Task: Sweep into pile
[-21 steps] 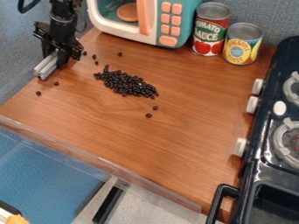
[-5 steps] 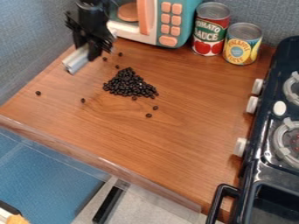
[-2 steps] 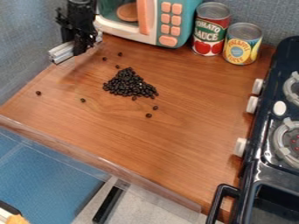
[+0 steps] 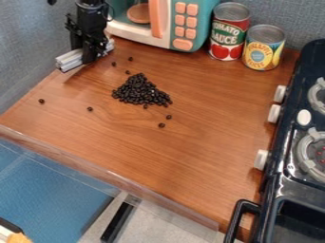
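Observation:
At the upper left of the view, the black gripper (image 4: 88,56) hangs over the table's back left edge, shut on a light grey bar-shaped sweeper (image 4: 71,60). The bar sticks out on both sides of the gripper, a little above the wood. A dense pile of dark beans (image 4: 141,91) lies to the lower right of it, apart from the bar. Several loose beans are scattered around: one bean (image 4: 42,101) at the far left, one bean (image 4: 90,109) left of the pile, two below it and a few between pile and microwave.
A toy microwave (image 4: 171,23) stands at the back, with a tomato sauce can (image 4: 229,31) and a pineapple can (image 4: 263,47) to its right. A dark toy stove (image 4: 298,142) lines the right side. The wooden table (image 4: 158,161) has a clear raised strip along its front edge.
Since the earliest frame, beans left of the pile have shifted right and the pile is more compact. The gripper moved right with the bar, then back slightly left; the bar has turned.

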